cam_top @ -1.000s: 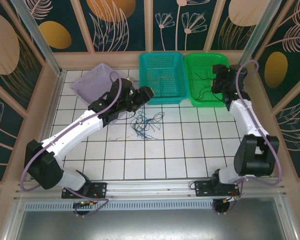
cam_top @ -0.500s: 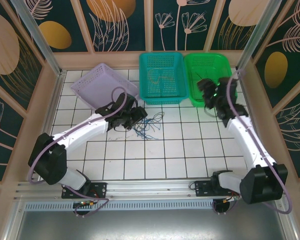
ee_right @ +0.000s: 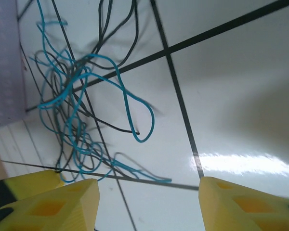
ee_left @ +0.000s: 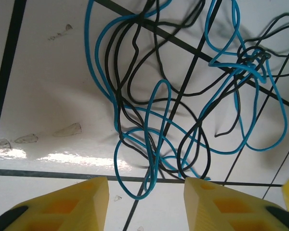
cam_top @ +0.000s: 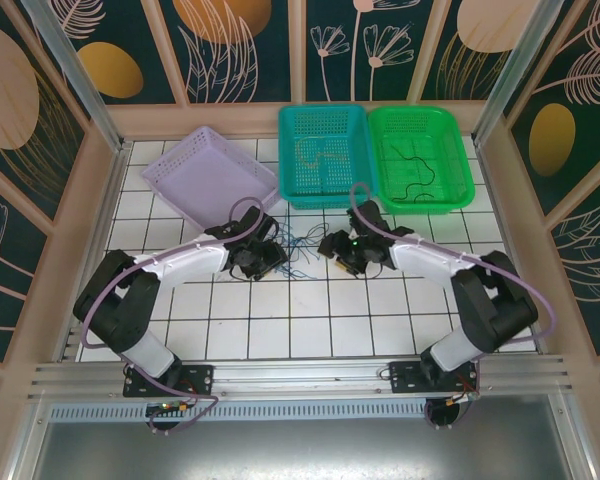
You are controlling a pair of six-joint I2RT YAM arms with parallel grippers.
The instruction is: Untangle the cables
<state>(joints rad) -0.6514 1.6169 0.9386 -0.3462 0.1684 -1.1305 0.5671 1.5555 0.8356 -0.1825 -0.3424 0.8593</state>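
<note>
— Where is the tangle of hair-thin blue and black cables [cam_top: 302, 246]?
— On the white tiled bench [cam_top: 310, 300], just in front of the teal plastic basket [cam_top: 323, 107], between the two arms
— And the left tool [ee_left: 145, 192]?
— Its yellow fingers [ee_left: 77, 202] stand spread, low over the tiles. One blue loop of the tangle reaches into the gap, but nothing is pinched
— The right tool [ee_right: 149, 192]?
— Spread as well, with bare tile between its fingertips [ee_right: 72, 192]; the tangle lies just beyond them
— Anything in the other baskets?
— One thin black wire [cam_top: 420, 183] curls inside the green basket [cam_top: 420, 109]
</note>
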